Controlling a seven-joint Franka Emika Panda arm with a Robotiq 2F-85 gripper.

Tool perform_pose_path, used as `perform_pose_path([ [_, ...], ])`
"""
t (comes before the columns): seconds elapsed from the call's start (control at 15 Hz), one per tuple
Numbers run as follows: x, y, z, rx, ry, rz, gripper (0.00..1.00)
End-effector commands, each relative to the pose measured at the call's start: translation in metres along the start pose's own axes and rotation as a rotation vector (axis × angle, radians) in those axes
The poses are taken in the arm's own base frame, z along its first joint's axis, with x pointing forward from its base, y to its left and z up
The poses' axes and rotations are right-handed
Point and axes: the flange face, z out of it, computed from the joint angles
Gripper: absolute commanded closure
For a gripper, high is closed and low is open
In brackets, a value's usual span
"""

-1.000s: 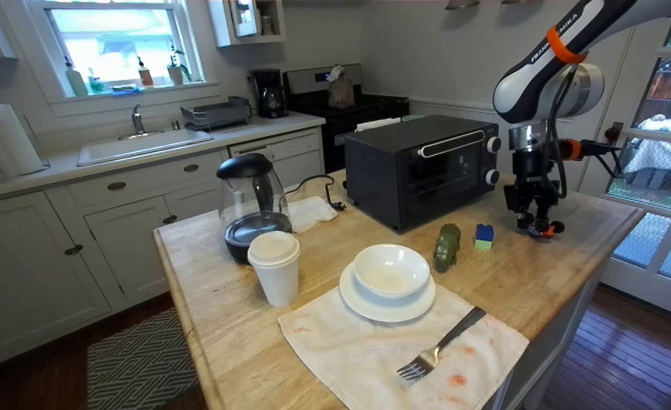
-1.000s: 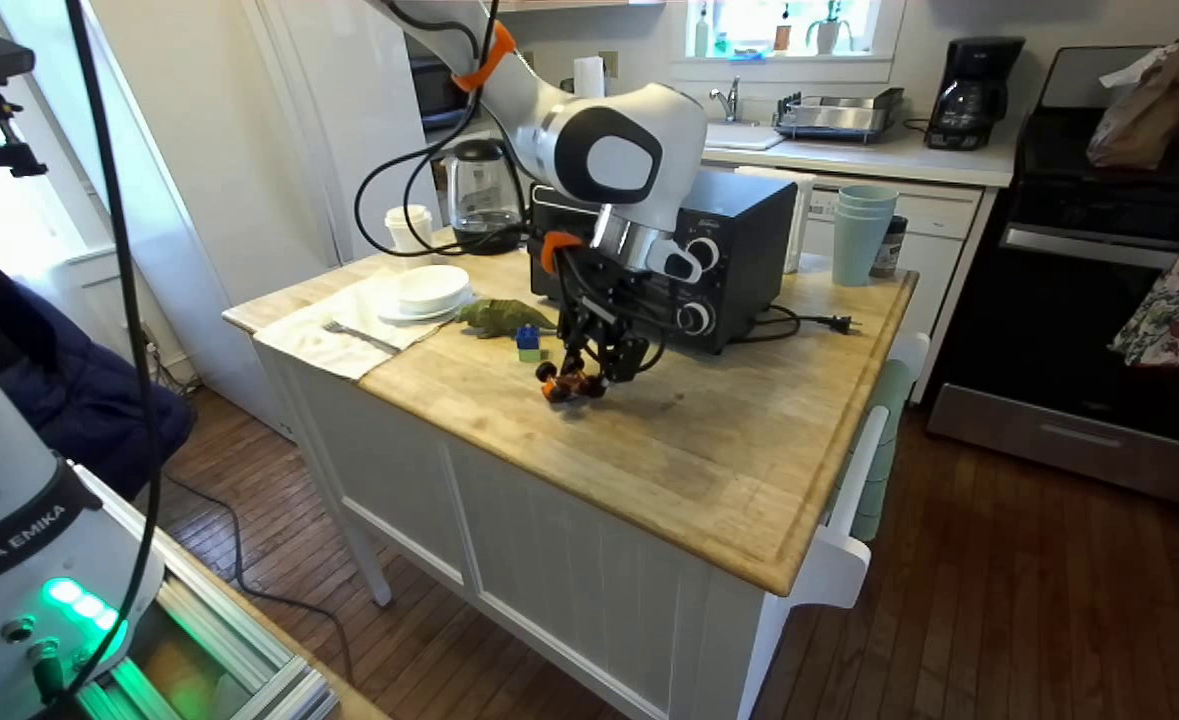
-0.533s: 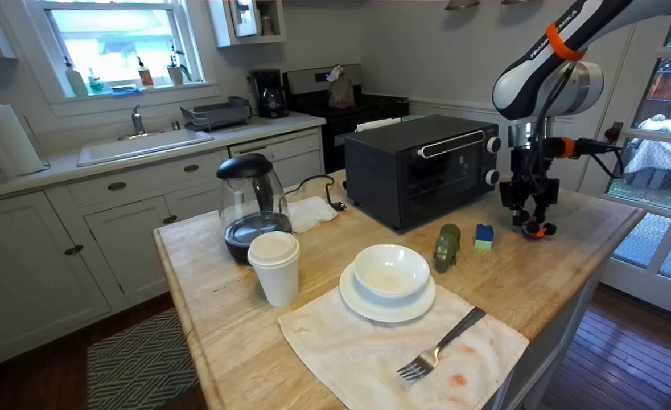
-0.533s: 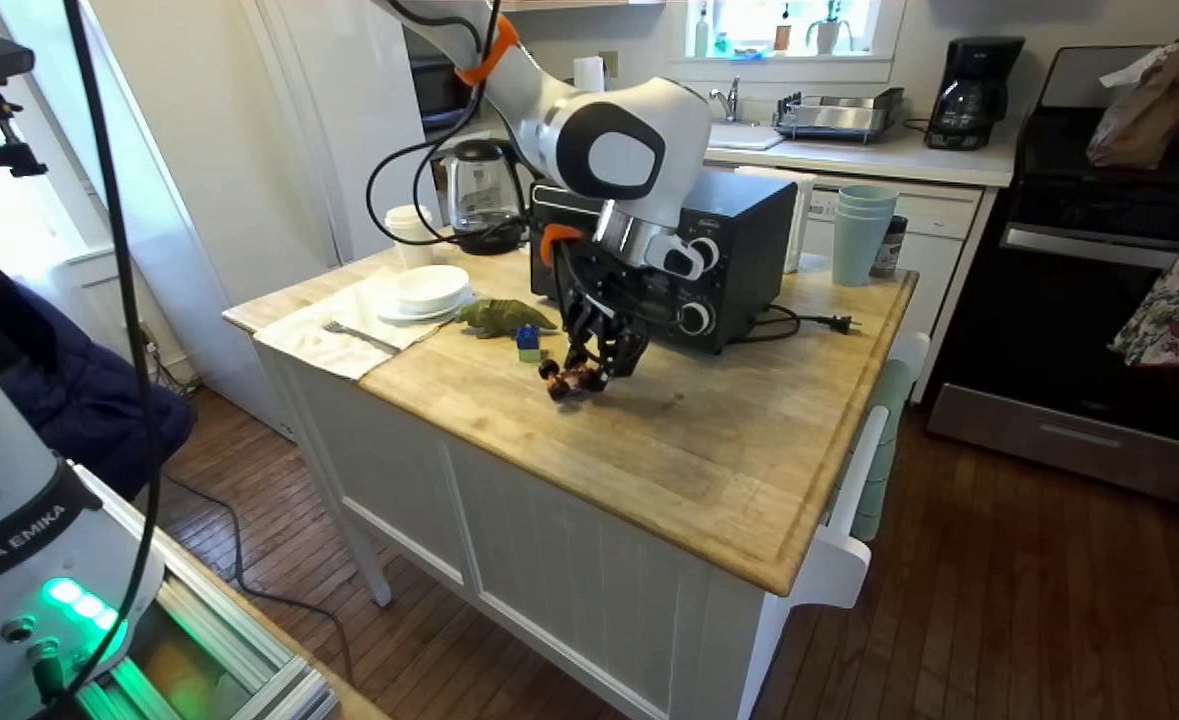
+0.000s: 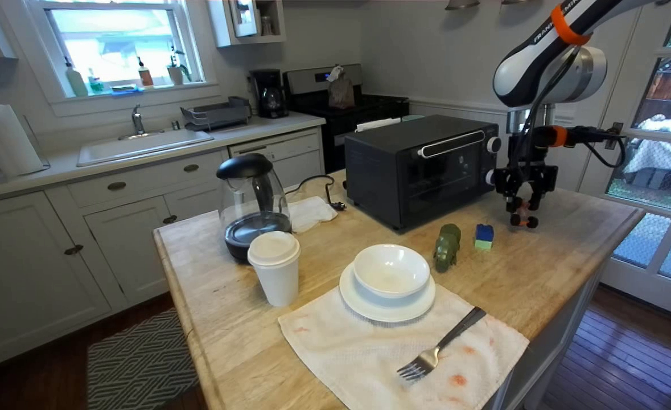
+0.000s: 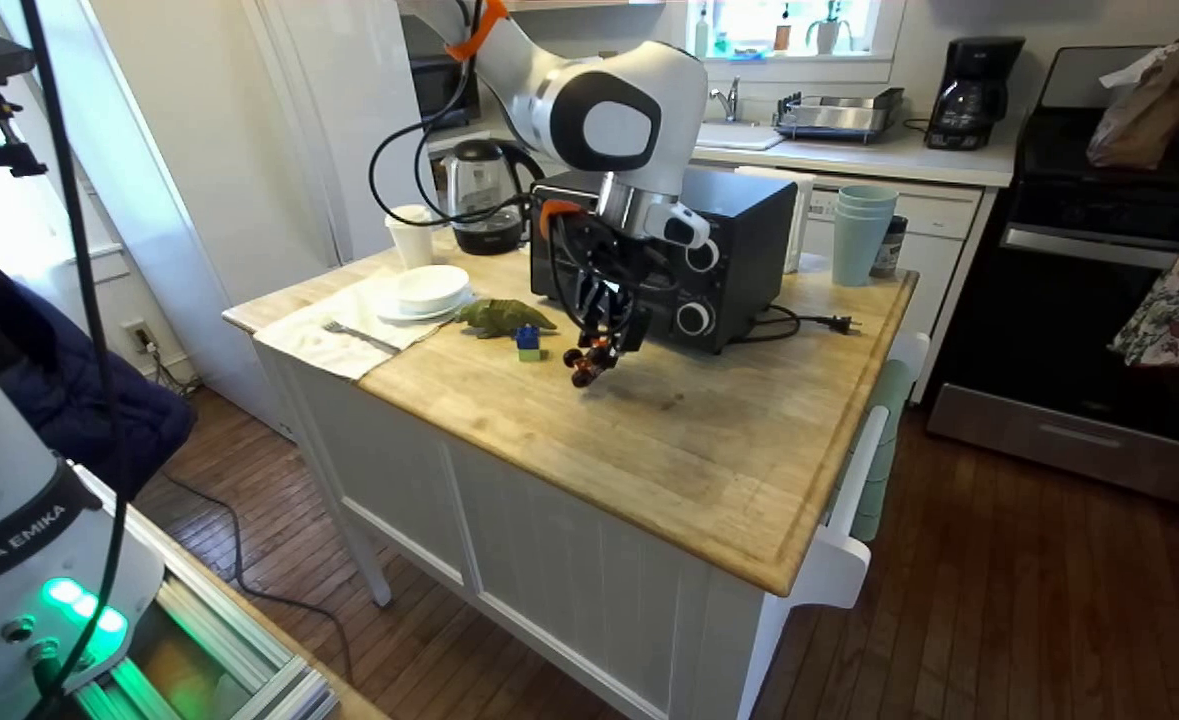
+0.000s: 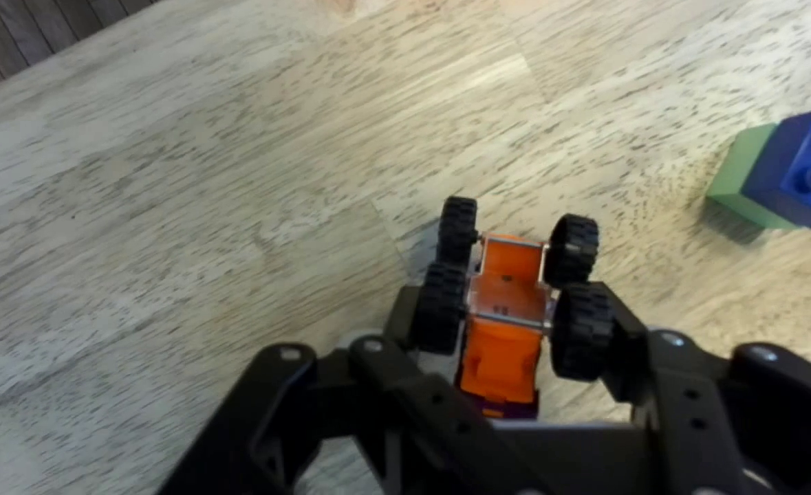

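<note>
My gripper is shut on an orange toy car with big black wheels, the finger pads pressing on one pair of its wheels from both sides. In both exterior views the car hangs tilted at the fingertips, a little above the wooden tabletop. A small block, blue on top and light green below, stands on the table near the gripper; it also shows in both exterior views. A green animal figure lies beside the block.
A black toaster oven stands close behind the gripper. A white bowl on a plate and a fork lie on a cloth. A white cup, a kettle and teal cups stand on the table.
My gripper has risen with the toy car, lifting it off the tabletop and shifting slightly towards the oven. The car has tilted more. The other things have not moved.
</note>
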Motion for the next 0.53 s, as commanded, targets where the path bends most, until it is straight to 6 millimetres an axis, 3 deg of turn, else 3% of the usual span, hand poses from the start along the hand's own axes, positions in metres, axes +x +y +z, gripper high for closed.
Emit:
perform_pose_path([
  [0.0, -0.014, -0.008, -0.019, -0.024, 0.089, 0.045, 0.65],
  [0.47, -0.019, -0.009, -0.028, -0.107, 0.256, 0.143, 0.65],
])
